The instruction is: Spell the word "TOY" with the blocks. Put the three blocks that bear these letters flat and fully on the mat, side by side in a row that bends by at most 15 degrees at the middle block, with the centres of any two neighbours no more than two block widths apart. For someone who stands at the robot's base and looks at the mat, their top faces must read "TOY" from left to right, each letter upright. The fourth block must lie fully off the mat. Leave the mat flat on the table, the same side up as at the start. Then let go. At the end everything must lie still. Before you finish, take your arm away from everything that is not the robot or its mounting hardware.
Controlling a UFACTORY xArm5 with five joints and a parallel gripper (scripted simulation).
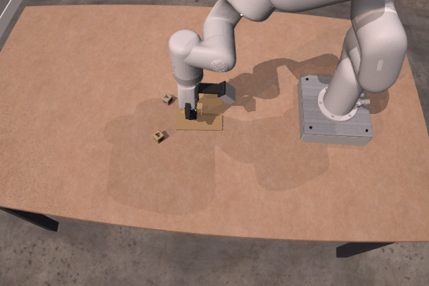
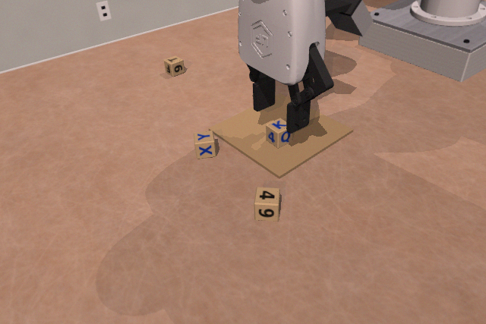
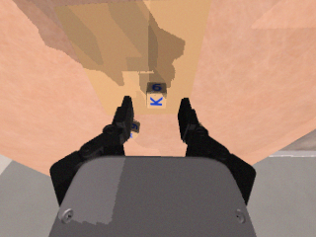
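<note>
My gripper (image 1: 191, 114) (image 2: 281, 119) (image 3: 156, 106) is open, low over the mat (image 1: 199, 125) (image 2: 279, 163) (image 3: 197, 30). Its fingertips are above and around the K-topped block (image 2: 278, 133) (image 3: 156, 101), which rests on the mat; in the top view it is mostly hidden. A block with blue Y on top (image 1: 167, 98) (image 2: 204, 143) lies off the mat near a corner; part of it shows by the left finger in the wrist view. A block with black 4 on top (image 1: 158, 135) (image 2: 266, 203) lies off the mat. T and O are not seen.
A block with black 1 and 6 (image 2: 174, 66) lies farther away on the table (image 2: 118, 124), hidden by the arm in the top view. The robot base (image 1: 336, 126) (image 2: 424, 54) stands beyond the mat. The arm's shadow falls across the mat.
</note>
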